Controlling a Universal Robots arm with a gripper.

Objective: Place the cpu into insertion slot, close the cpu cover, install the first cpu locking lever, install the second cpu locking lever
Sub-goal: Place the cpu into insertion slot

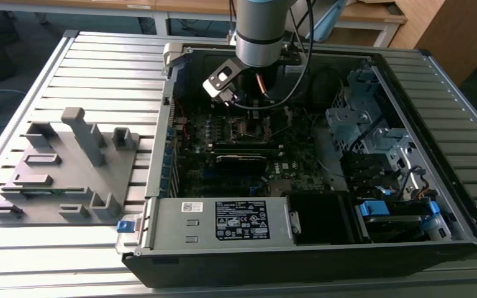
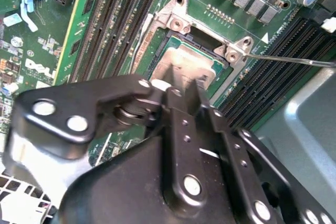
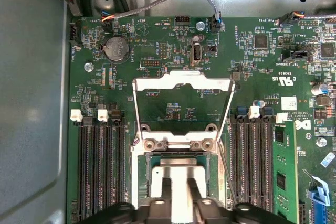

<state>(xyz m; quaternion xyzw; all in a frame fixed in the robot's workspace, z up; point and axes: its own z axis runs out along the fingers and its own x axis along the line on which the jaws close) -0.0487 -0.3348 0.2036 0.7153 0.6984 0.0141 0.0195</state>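
Observation:
The cpu (image 3: 178, 170), a small silvery square, lies in the insertion slot (image 3: 142, 182) on the green motherboard (image 3: 173, 51); its metal top also shows in the second wrist view (image 2: 181, 56). My gripper (image 3: 179, 183) hangs directly over the cpu, very close to its top, in both wrist views (image 2: 181, 85). In the exterior view the gripper (image 1: 240, 104) is lowered into the open computer case above the slot (image 1: 251, 127). The cpu cover (image 3: 182, 81), a silvery frame with a square window, is swung back off the slot. A thin locking lever (image 2: 289, 59) sticks out beside the slot, unlatched.
Long black memory slots (image 3: 100, 166) flank the slot on both sides (image 3: 252, 166). Cables (image 3: 157, 1) run along the case wall. A grey box with a white label (image 1: 222, 220) and drive bays (image 1: 371, 130) sit inside the case. A grey fixture plate (image 1: 64, 167) lies on the exterior view's left.

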